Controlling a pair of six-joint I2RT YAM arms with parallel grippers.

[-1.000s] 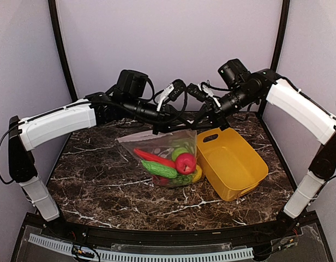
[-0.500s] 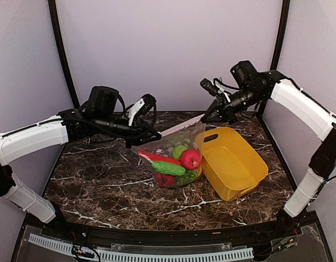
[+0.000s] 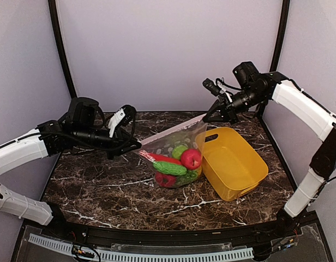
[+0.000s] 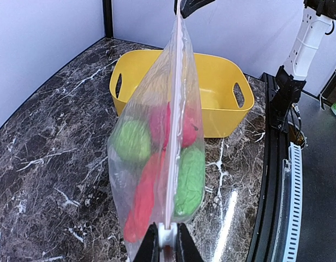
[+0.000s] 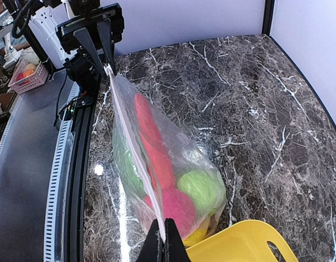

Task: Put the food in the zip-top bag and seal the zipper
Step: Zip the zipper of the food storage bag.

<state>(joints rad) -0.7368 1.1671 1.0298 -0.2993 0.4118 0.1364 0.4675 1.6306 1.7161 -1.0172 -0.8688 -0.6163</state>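
Surroundings: a yellow tub (image 3: 240,164) stands on the dark marble table (image 3: 102,185), just to the right of the bag (image 3: 181,137); the two look to touch low down.
In the way: nothing lies between the two grippers but the bag; the tub sits below the right arm.
Off the table: a small basket (image 5: 27,82) with bits in it is cut off at the edge of the right wrist view.
Bag: it is stretched between the two grippers with its mouth edge uppermost, slanting up toward the right.
Contents: the toy food (image 3: 173,166) is all inside, sunk to the bottom: a red apple (image 3: 191,158), a green cucumber (image 3: 169,168), a long red piece, more green ones and a little yellow.
Tub contents: none seen.
Zipper (image 3: 171,131): it runs taut as one thin line along the top edge, end to end.
Left gripper (image 3: 136,143): narrow, pinching the bag's left corner at the zipper's end.
Right gripper (image 3: 207,117): narrow, clamped on the opposite corner, higher up.
Hard to tell: whether the zipper is pressed fully shut, and whether the bag's bottom rests on the table or hangs just above it.
Blurred: the pieces show only as coloured shapes through the plastic in both wrist views.
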